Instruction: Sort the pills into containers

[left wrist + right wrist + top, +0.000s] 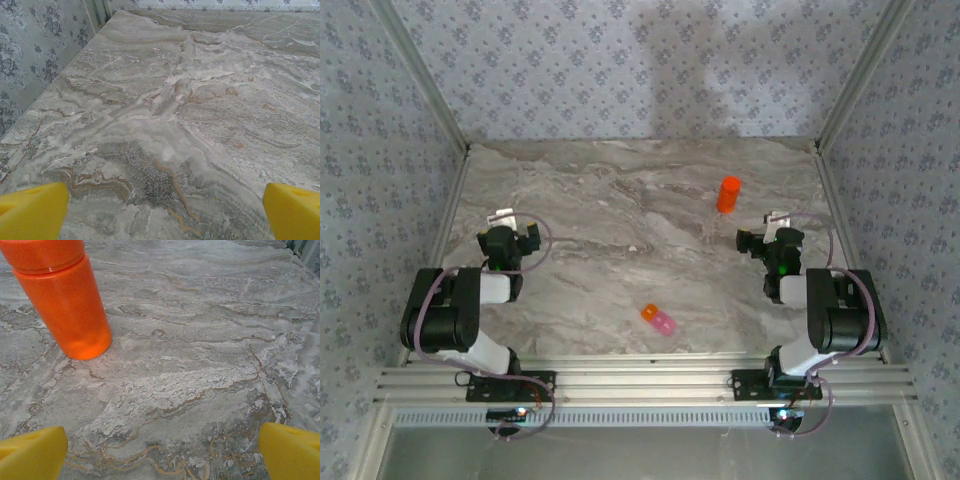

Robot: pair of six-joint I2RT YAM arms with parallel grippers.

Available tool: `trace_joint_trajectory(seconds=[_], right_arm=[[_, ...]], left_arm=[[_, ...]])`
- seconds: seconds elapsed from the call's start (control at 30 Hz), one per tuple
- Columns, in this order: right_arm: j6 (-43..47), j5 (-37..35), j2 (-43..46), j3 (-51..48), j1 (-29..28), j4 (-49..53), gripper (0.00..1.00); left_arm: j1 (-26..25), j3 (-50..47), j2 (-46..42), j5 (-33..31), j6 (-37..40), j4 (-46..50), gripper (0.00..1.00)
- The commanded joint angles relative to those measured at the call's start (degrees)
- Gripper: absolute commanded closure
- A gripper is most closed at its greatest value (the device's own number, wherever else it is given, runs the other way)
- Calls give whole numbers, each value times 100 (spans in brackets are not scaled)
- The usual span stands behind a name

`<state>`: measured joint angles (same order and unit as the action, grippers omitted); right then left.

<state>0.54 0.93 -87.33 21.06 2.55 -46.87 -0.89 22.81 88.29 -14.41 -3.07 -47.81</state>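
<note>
The containers [658, 319], a tiny joined orange and pink pair, lie on the marble table [620, 200] near the front edge, between the two arms. No pills can be made out in any view. My left gripper [512, 226] hovers at the left side, open, and its yellow fingertips [35, 210] stand wide apart over bare marble. My right gripper [768, 228] sits at the right side, also open, with its yellow fingertips [292, 452] far apart and nothing between them. Both grippers are well away from the containers.
An orange-red cylindrical bottle [728, 193] stands upright beyond my right gripper, and in the right wrist view this bottle [65, 300] is at the upper left. Patterned walls [380, 150] and metal posts close in the table on three sides.
</note>
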Motion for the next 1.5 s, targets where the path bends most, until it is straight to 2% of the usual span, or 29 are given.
trace_joint_trajectory(seconds=[0.0,1.47], right_arm=[[122,-16,-4,147,-26,42,0],[87,98,-3,135,43,49,0]], left_arm=[[-10,-57,-37,-56,-71,-185,1],[1,-47,-34,-46,-71,-156,1]])
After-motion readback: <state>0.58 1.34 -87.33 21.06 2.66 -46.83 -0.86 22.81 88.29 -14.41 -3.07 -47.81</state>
